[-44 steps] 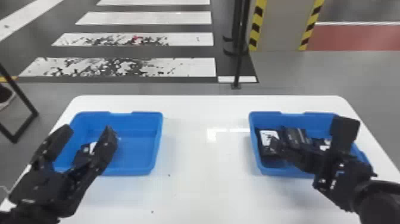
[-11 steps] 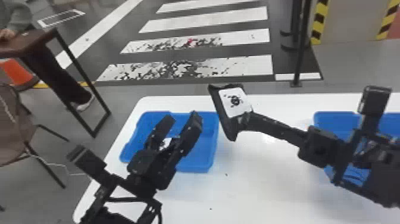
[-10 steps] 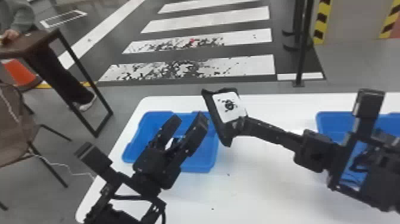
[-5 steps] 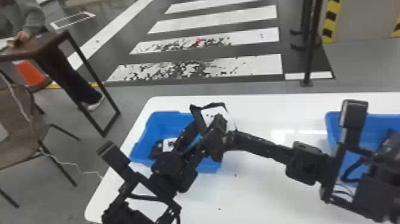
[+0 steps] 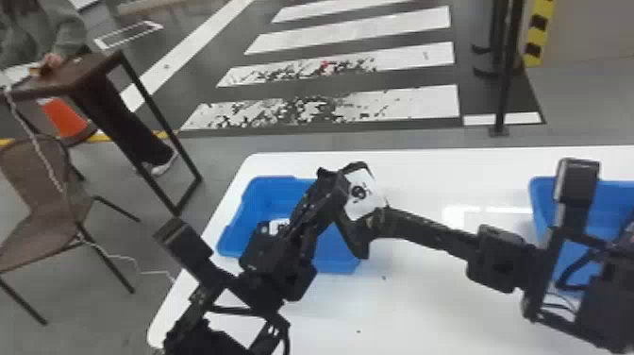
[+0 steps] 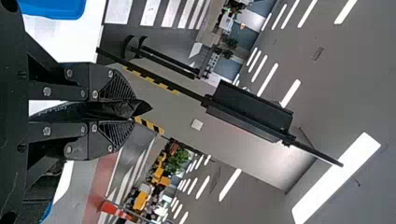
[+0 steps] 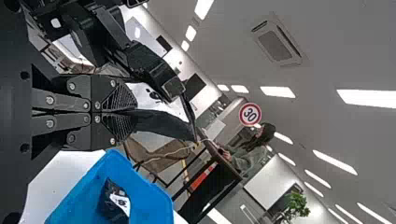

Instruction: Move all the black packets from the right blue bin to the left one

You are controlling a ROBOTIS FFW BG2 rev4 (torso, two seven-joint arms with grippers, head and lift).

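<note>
Black packet (image 5: 365, 196), white label with a dark mark facing the head camera, held up tilted at the right-hand side of the left blue bin (image 5: 269, 193); how high above the rim, cannot tell. Two grippers on it at once. Left gripper (image 5: 336, 181): fingers nearly together, a thin gap taken up by the packet's edge, a dark tip of it poking out past them in the left wrist view. Right gripper (image 5: 377, 222): fingers closed flat together on the opposite edge, its arm coming in from the right of the left bin. Right wrist view shows the packet stretched between the two (a dark fold hangs along it). Inside the left bin, a second black packet (image 7: 114, 200), also white-labelled; the left gripper's arm partly covers it in the head view. Well to the right of the left bin, the right blue bin (image 5: 540, 200), partly behind the right arm. White table (image 5: 424, 302) under both bins. Beyond the left bin, striped floor markings (image 5: 401, 104) and a dark post (image 5: 504, 75); off to its left, a brown chair (image 5: 42, 189) and an orange cone (image 5: 63, 118).
</note>
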